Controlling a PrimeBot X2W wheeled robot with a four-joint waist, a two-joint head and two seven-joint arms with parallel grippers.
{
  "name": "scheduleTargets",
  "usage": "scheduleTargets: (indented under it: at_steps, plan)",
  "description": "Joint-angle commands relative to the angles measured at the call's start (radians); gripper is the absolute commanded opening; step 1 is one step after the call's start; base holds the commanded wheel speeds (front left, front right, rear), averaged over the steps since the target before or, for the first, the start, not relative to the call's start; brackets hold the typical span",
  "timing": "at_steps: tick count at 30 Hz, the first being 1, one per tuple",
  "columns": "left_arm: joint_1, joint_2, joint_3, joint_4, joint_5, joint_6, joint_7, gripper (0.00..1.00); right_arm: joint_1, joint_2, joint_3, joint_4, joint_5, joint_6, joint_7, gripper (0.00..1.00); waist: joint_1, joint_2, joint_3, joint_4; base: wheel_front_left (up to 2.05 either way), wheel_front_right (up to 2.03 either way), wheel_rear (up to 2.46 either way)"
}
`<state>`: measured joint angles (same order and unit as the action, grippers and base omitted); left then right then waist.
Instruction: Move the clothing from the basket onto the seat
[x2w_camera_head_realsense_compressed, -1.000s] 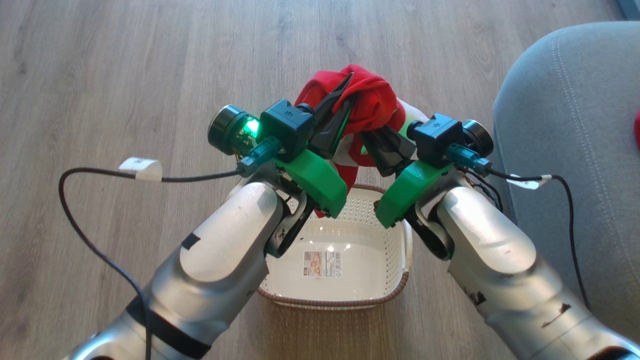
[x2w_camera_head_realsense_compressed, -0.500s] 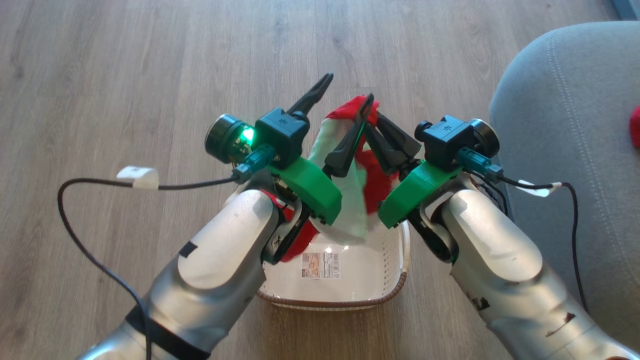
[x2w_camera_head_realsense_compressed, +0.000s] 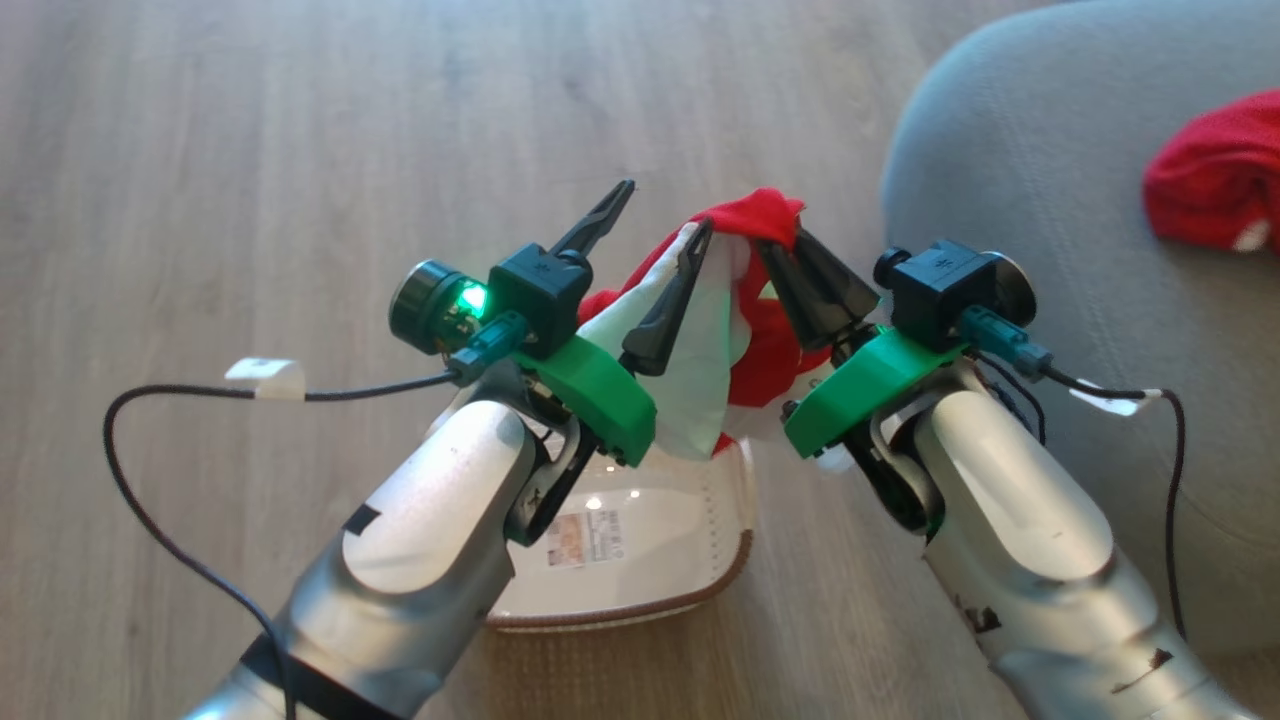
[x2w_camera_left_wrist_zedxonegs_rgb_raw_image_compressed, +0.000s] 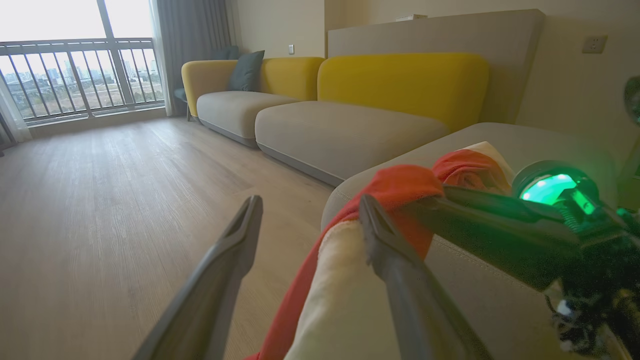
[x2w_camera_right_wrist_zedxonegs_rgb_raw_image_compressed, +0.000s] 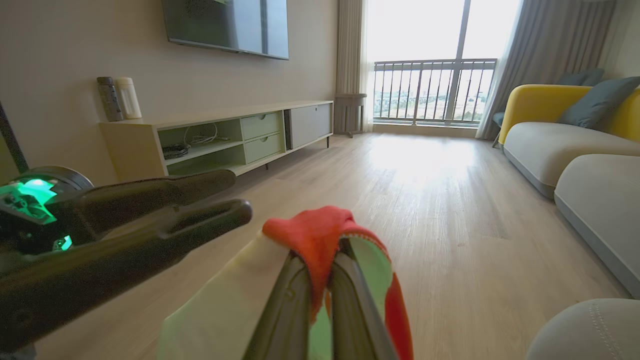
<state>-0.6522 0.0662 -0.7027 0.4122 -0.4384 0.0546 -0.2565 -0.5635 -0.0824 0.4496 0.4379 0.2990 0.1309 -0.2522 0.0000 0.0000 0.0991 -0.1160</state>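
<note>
A bundle of red and white clothing (x2w_camera_head_realsense_compressed: 770, 350) hangs above the basket (x2w_camera_head_realsense_compressed: 620, 610), pinched at its top by my right gripper (x2w_camera_head_realsense_compressed: 778, 245), which is shut on it. The right wrist view shows red clothing (x2w_camera_right_wrist_zedxonegs_rgb_raw_image_compressed: 320, 230) folded over the closed right gripper (x2w_camera_right_wrist_zedxonegs_rgb_raw_image_compressed: 320, 260). My left gripper (x2w_camera_head_realsense_compressed: 665, 205) stands open just left of the bundle, with nothing between its fingers. One of its fingers (x2w_camera_left_wrist_zedxonegs_rgb_raw_image_compressed: 380, 235) lies against the clothing (x2w_camera_left_wrist_zedxonegs_rgb_raw_image_compressed: 340, 285). The grey seat (x2w_camera_head_realsense_compressed: 1000, 200) is at the right.
Another red garment (x2w_camera_head_realsense_compressed: 1215, 195) lies on the seat at the far right. A sticker (x2w_camera_head_realsense_compressed: 580, 540) shows on the basket's white floor. Wooden floor (x2w_camera_head_realsense_compressed: 250, 150) surrounds the basket. Black cables (x2w_camera_head_realsense_compressed: 150, 500) trail from both wrists.
My left gripper has opened and let go of the clothing, which now hangs from the right gripper alone. The head camera has turned right, bringing more of the seat into view.
</note>
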Motion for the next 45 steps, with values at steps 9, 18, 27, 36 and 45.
scheduleTargets:
  at_steps: [9, 18, 27, 36, 45]
  plan:
    - [0.003, 0.037, 0.084, -0.027, 0.043, -0.023, -0.005, 1.0, 0.023, 0.008, -0.053, -0.111, -0.003, 0.0, -0.01, 0.0, 0.0, 0.0, 0.025, -0.191, 0.0, 0.0, 0.0]
    - [0.077, 0.066, 0.141, -0.044, 0.083, -0.047, -0.005, 1.0, 0.074, 0.006, -0.092, -0.208, -0.002, 0.0, -0.01, 0.0, 0.0, 0.0, 0.038, -0.351, 0.0, 0.0, 0.0]
    - [0.092, 0.051, 0.176, -0.058, 0.127, -0.085, -0.005, 1.0, 0.175, -0.003, -0.181, -0.327, -0.022, 0.0, -0.01, 0.0, 0.0, 0.0, 0.062, -0.413, 0.0, 0.0, 0.0]
    - [0.089, 0.043, 0.188, -0.069, 0.172, -0.119, -0.005, 1.0, 0.144, -0.083, -0.253, -0.399, -0.077, 0.0, -0.01, 0.0, 0.0, 0.0, 0.132, -0.422, 0.0, 0.0, 0.0]
    - [0.08, 0.073, 0.194, -0.111, 0.217, -0.136, -0.005, 1.0, -0.136, -0.288, -0.337, -0.347, -0.153, 0.0, -0.01, 0.0, 0.0, 0.0, 0.255, -0.419, 0.0, 0.0, 0.0]
